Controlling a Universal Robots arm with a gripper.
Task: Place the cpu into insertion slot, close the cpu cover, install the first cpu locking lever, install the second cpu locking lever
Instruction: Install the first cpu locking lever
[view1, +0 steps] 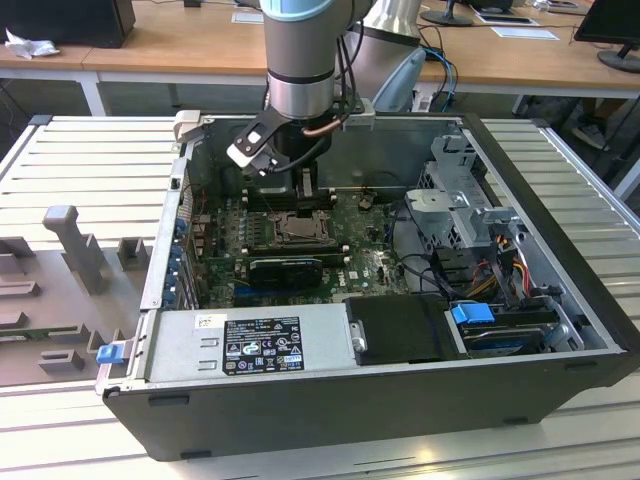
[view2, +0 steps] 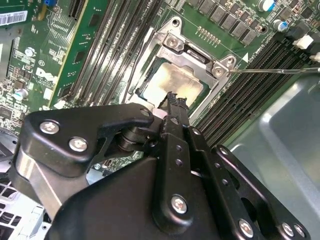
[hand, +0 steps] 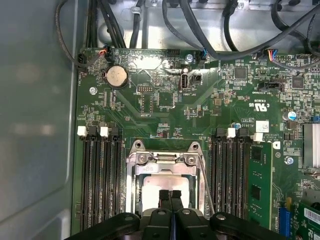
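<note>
The cpu (hand: 167, 181) (view2: 175, 82), a pale silver square, lies in the socket on the green motherboard (hand: 165, 110). The cpu cover (hand: 134, 180) (view2: 172, 42), a silver metal frame, lies around it. My gripper (hand: 169, 196) (view2: 172, 100) (view1: 305, 195) hangs right over the near edge of the chip. It is shut, its two black fingertips (hand: 163, 196) pressed together with nothing between them. A thin wire locking lever (hand: 207, 185) (view2: 275, 70) runs beside the socket, angled away from the frame. In the exterior view the socket (view1: 297, 228) sits just below the gripper.
The open black computer case (view1: 560, 330) lies on a slatted metal table (view1: 90, 170). Memory slots (hand: 100, 180) flank the socket on both sides. A drive cage (view1: 460, 210) and cable bundles (view1: 500, 250) fill the exterior view's right side.
</note>
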